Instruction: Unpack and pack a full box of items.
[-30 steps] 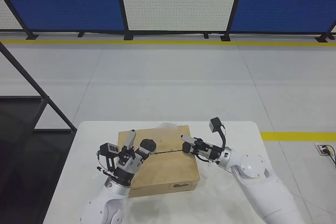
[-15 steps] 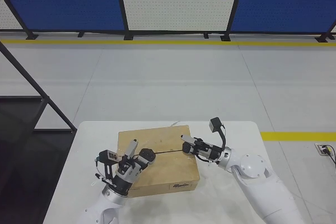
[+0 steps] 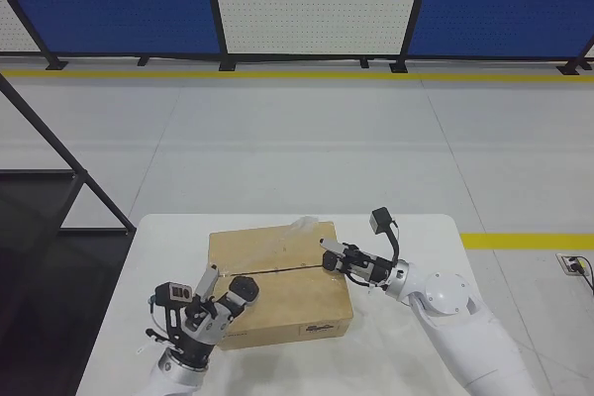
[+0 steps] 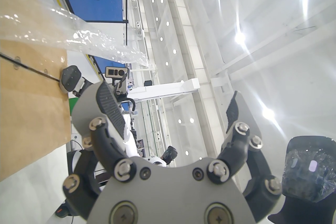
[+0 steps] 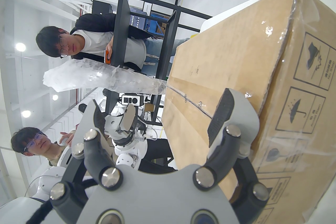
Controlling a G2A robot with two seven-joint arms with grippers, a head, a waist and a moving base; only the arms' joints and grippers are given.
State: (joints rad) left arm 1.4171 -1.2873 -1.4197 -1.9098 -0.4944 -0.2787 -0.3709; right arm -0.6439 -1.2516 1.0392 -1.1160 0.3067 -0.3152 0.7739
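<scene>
Box point(image 3: 287, 295) sits mid-desk point(image 3: 158, 257) in the top view, flaps shut along a seam point(image 3: 277, 267) across its top. The left tool point(image 3: 228, 289) hangs at the left end of the seam, and the right tool point(image 3: 329, 253) is at the opposite end of the seam. A strip of clear tape point(image 3: 302, 224) lies crumpled by the far edge. In the left wrist view the left tool gapes wide with nothing between its pads, tilted up and away from the box, while the tape rises loose off the cardboard. In the right wrist view the right tool is also spread wide and empty. One pad is over the box top beside the seam, the other past the box edge, and I cannot tell whether either touches. I judge the step to be unsealing, with unpacking not yet begun. The next move likely calls for getting the tape clear, then slipping a pad under a flap edge at the seam to lift it.
</scene>
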